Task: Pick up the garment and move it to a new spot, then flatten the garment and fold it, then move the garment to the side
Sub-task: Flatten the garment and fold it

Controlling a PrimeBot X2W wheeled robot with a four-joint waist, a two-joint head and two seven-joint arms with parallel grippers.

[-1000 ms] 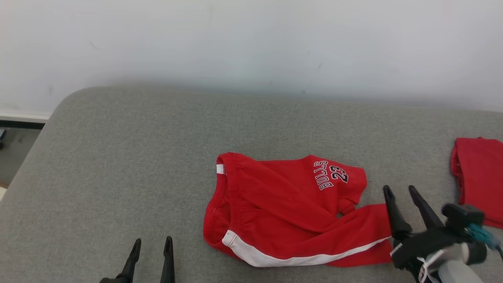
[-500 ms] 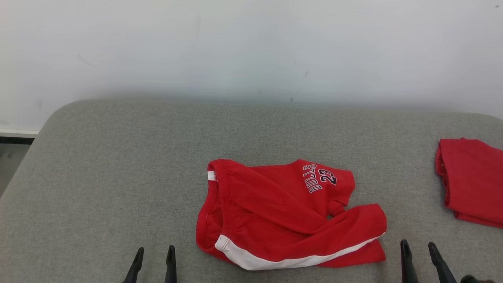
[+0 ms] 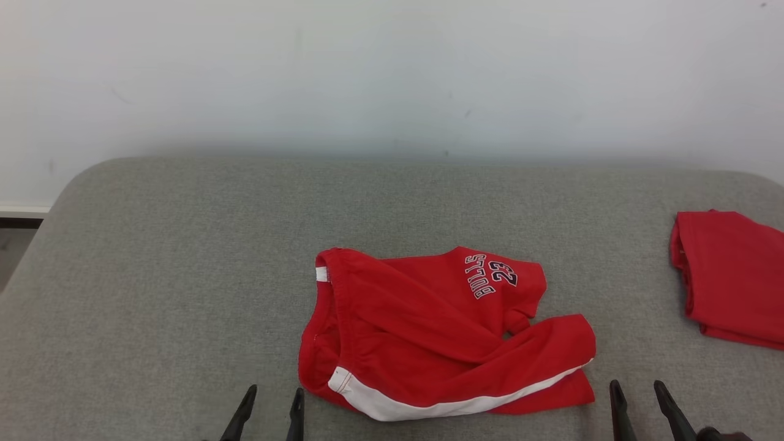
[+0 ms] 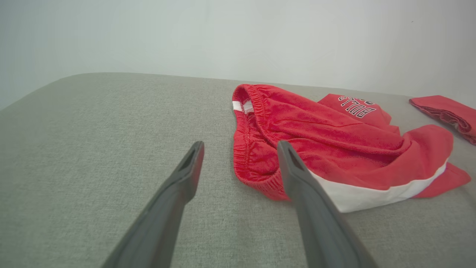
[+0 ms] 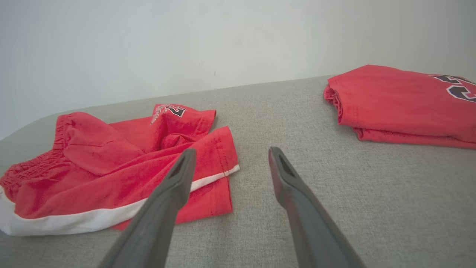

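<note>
The red shorts (image 3: 441, 331), printed "BULLS 23", are found crumpled near the middle of the grey upholstered surface (image 3: 184, 275), towards its near edge. The elastic waistband (image 3: 334, 306) is turned to the left and the leg hems (image 3: 582, 373) to the right. One leg is twisted across the other, and a white stripe (image 3: 429, 404) is shown along the near side. A folded red garment (image 3: 735, 275) is laid well apart at the far right.

Both pincers are held spread and empty. The left gripper (image 3: 275, 392) is placed just beside the near left corner of the waistband, and in the left wrist view that corner is seen just past one of its fingers (image 4: 297, 178). The right gripper (image 3: 636, 386) is kept near the leg hems without touching them.

The shorts are judged to have been set at their new spot, so flattening is taken to be the step in hand. For the next move, the waistband corner would need to be pinched by the left gripper and a leg hem by the right. The cloth could then be drawn apart until the twisted leg is laid straight. Only one layer should be caught at each end, or the crease may be dragged along.

Against the picture of one second ago, the right gripper is found lower and nearer, where it had been raised over the right leg end. The whole view has been shifted by the camera. The lie of the shorts is unchanged.
</note>
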